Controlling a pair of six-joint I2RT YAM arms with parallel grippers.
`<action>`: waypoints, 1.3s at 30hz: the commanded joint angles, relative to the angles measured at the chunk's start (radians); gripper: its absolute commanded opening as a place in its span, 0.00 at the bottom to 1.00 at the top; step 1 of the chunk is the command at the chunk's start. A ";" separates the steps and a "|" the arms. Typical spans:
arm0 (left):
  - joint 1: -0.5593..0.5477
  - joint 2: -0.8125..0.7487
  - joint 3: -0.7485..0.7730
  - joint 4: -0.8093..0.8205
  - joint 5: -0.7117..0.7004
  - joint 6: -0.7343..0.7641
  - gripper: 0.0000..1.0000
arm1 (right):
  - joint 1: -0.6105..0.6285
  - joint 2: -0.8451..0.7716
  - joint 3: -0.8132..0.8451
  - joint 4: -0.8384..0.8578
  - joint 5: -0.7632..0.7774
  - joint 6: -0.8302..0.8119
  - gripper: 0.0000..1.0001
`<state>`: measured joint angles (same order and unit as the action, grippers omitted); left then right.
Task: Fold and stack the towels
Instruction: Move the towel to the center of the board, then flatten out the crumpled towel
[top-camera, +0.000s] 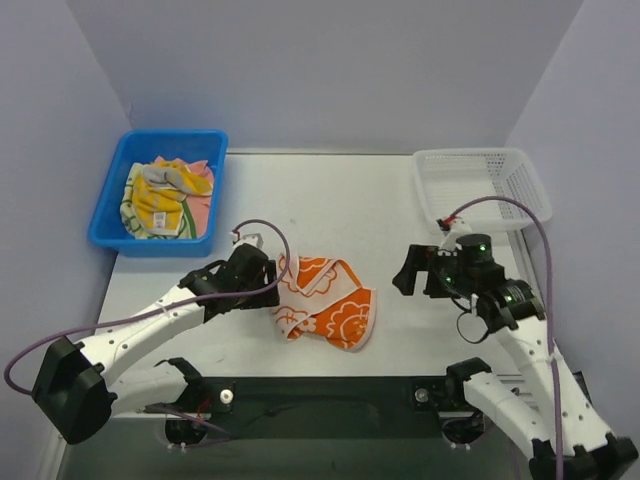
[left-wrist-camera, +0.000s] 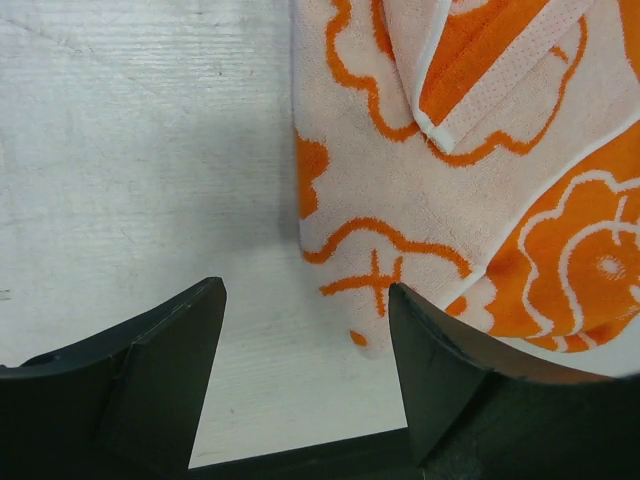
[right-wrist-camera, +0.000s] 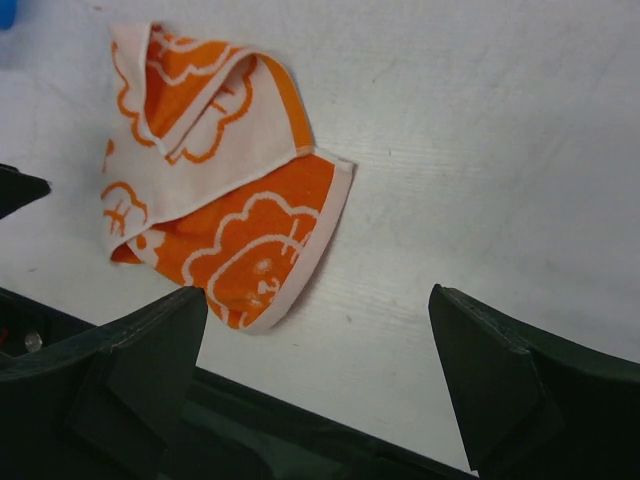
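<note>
Black left pincer (top-camera: 268, 272): its two fingers stand spread apart, a corner of the towel shows between them, and it pinches nothing.
Orange towel (top-camera: 328, 305): a soft terry cloth with a thin white hem. One face is orange with white flower outlines, the other is pale with orange outlines. It lies crumpled and partly folded over itself, with one corner flap turned back.
Towel to left pincer: the cloth lies just beside the fingertips. In the left wrist view its lower edge (left-wrist-camera: 380, 300) comes very near the inner side of the right-hand finger (left-wrist-camera: 435, 365). I cannot tell if they touch.
Right pincer (top-camera: 404, 272): spread wide and holding nothing. It hangs well above the table, pointing toward the towel from the right, clearly apart from it.
Towel place: on the white table near its front edge, between the two pincers and closer to the left one.
Blue bin (top-camera: 108, 218): it stands at the far left of the table and holds a loose heap of cloths: a yellow towel (top-camera: 155, 200), a pale green towel (top-camera: 130, 212) at the left side, and a salmon-pink towel (top-camera: 203, 208) at the right.
White basket (top-camera: 520, 180): a box with mesh walls at the far right of the table, behind the right arm.
</note>
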<state>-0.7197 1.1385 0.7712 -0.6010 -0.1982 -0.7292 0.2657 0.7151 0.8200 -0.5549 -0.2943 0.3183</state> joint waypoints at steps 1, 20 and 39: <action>0.000 -0.068 0.007 0.069 -0.030 0.028 0.77 | 0.143 0.163 0.013 0.021 0.082 0.025 0.98; 0.000 0.500 0.315 0.267 -0.056 -0.001 0.59 | 0.294 0.891 0.154 0.391 0.242 0.180 0.48; -0.001 0.445 0.139 0.339 -0.027 -0.105 0.55 | 0.303 1.024 0.131 0.405 0.149 0.200 0.45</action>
<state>-0.7193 1.6398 0.9157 -0.3119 -0.2310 -0.8116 0.5636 1.6993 0.9413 -0.1184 -0.1242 0.5049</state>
